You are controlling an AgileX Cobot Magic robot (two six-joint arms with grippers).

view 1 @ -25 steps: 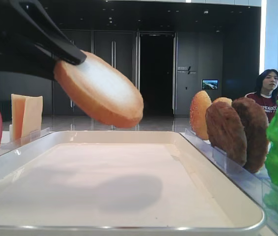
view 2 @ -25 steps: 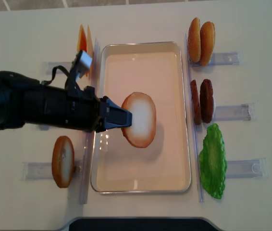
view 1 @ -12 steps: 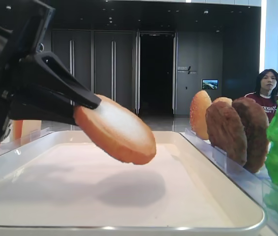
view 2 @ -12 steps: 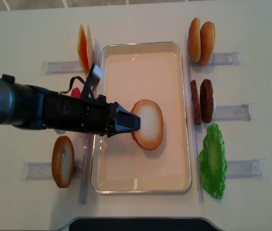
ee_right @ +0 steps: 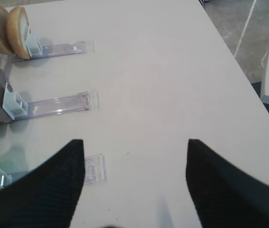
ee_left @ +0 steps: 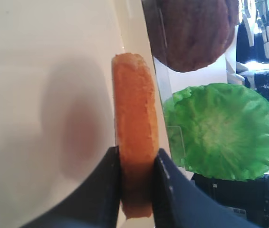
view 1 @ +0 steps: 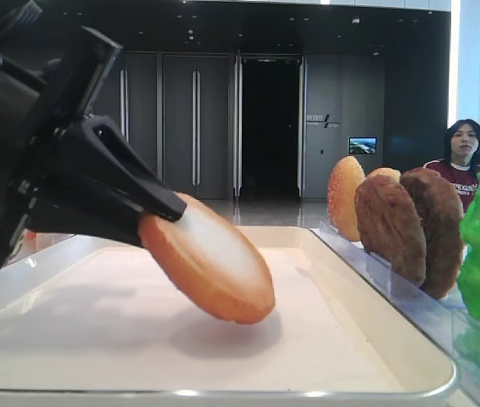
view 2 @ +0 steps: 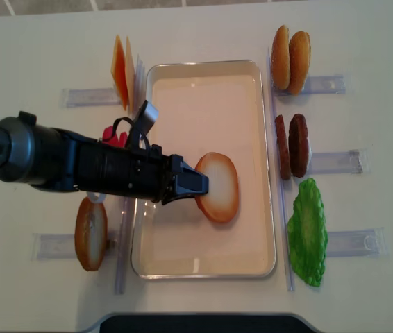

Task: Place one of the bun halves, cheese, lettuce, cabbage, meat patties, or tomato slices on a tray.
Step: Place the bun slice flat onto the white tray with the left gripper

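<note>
Now bun half [view 2: 221,186] tilted over the tray [view 2: 203,83], rim pinched between left gripper [view 2: 200,184] fingers.

Soft overhead light, diffuse shadow under the bun half [view 1: 210,264], blurred foreground edges.

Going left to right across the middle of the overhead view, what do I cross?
Left gripper → bun half held in it, over the tray → meat patties → clear holder.
</note>
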